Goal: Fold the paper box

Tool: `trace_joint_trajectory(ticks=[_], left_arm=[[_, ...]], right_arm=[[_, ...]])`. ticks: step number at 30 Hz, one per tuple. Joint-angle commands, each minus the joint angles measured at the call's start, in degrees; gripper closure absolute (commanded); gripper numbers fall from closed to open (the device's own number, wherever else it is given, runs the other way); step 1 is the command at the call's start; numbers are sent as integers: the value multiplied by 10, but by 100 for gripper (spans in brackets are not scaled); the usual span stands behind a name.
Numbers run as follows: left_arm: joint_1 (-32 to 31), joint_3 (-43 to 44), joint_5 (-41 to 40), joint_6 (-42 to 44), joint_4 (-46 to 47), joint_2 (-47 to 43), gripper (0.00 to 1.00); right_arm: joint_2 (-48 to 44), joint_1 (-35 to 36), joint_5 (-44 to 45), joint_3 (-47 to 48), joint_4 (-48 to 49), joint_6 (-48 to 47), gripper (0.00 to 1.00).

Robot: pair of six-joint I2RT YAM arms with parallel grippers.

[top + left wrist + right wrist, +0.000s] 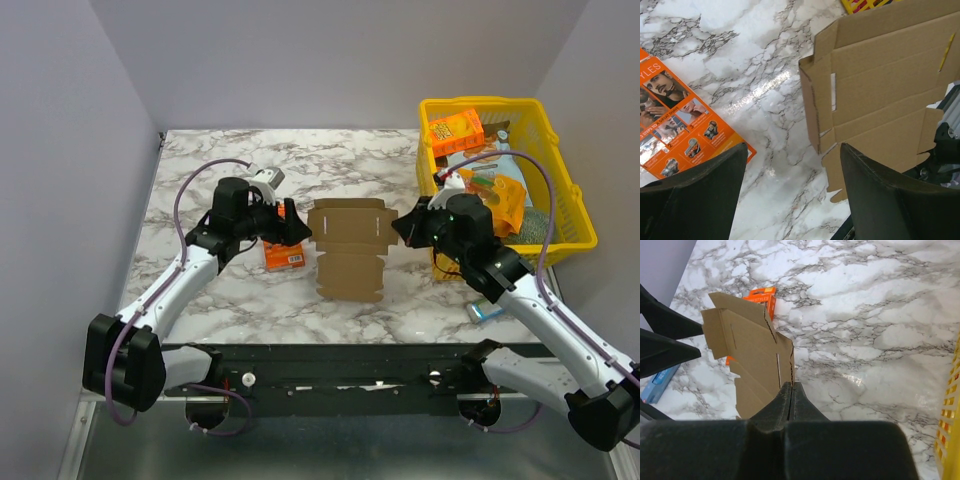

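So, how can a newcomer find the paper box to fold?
Look at the middle of the marble table. The paper box is there, an unfolded sheet with tabs. Unlike the orange printed box on its left, it is plain brown.

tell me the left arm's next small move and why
Probably ease the left gripper in and close it on the raised flap of the paper box: its jaws stand open beside it, while the right gripper seems to pinch the opposite edge.
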Motion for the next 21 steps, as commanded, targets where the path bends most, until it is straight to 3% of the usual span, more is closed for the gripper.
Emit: trace_joint_trajectory(ticks=[1,5,10,12,13,14,15,17,18,21], left_arm=[[-1,7,34,-19,43,6,23],[-1,16,41,-24,49,31,37],[-5,22,34,-23,37,50,39],[-6,23,32,-22,38,52,44],[-6,24,31,-21,39,53,50],[-6,26,34,-20,42,54,69],[-7,28,42,-19,42,56,81],[-7,35,51,-4,34,58,99],[-7,38,51,6,26,55,100],[-7,49,37,68,-21,32,100]], right_arm=[[2,4,-22,-10,20,12,99],[6,3,-39,-14,35,16,99],[10,4,-58,-18,48,19,99],[11,3,-64,-17,51,18,99],[12,4,-67,-19,51,17,99],[15,4,-70,-22,58,16,99],[16,4,-80,-25,63,13,99],[19,5,-96,-31,78,8,99],[25,3,-108,-30,79,-4,99],[27,3,-96,-14,61,-37,62]])
